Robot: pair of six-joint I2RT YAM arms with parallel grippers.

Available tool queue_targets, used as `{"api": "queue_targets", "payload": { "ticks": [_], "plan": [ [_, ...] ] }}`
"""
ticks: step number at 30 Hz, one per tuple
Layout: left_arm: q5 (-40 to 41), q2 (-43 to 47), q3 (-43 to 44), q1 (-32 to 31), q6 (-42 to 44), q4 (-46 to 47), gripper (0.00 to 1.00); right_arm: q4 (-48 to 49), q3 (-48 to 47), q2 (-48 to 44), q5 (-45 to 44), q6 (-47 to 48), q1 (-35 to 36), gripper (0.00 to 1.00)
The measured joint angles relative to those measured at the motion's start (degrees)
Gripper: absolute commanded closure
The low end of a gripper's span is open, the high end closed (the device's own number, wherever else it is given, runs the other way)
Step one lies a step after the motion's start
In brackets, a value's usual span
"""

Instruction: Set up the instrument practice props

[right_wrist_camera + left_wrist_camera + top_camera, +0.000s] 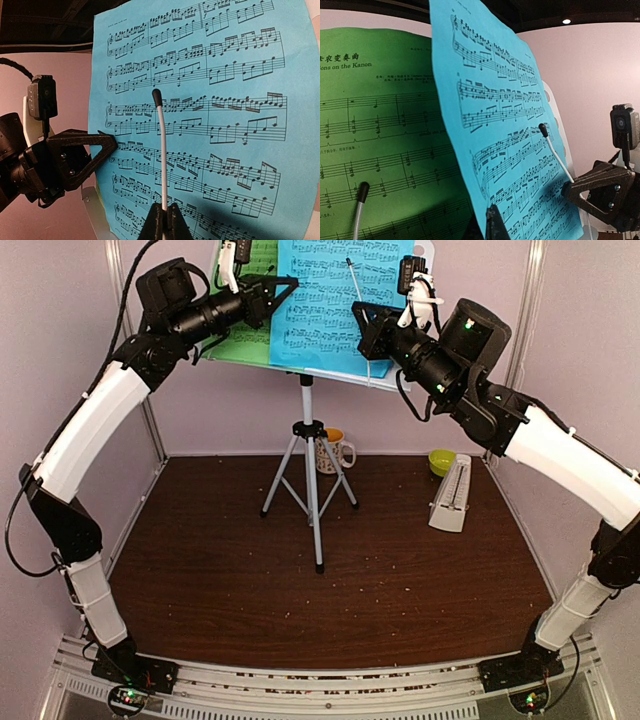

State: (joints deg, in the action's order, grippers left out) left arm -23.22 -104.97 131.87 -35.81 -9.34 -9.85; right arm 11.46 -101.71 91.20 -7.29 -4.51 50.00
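Right pincer [162,217] is clamped on the white keeper rod [161,150], whose length runs straight up the blue sheet [225,150]. Left pincer [111,145], closed, touches that sheet's left edge. The stand [307,430] rises mid-way along the table [200,570] far edge.

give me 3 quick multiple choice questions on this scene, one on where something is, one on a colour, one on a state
1. Where is the metronome?
A) on the table, right of the tripod
B) up on the stand's shelf
C) under the tripod

2. Which sheet lies in front where the two overlap?
A) green sheet
B) blue sheet
C) neither, they hang apart

3. What state is the right hand in?
A) wide open
B) shut on nothing
C) shut on a thin white rod

Answers: A, it stands on the tabletop at the right. B, the blue sheet covers the green sheet's right edge. C, the rod rises from between its closed fingers.
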Motion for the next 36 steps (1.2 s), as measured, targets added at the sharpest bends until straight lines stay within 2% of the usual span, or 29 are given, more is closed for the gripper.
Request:
{"api": "queue_targets", "payload": {
  "ticks": [36],
  "plan": [
    [-1.5,-5.0,4.4,-1.9,0.0,1.2,1.0,0.0,0.0,0.0,0.0,0.7,0.0,1.0]
  ]
}}
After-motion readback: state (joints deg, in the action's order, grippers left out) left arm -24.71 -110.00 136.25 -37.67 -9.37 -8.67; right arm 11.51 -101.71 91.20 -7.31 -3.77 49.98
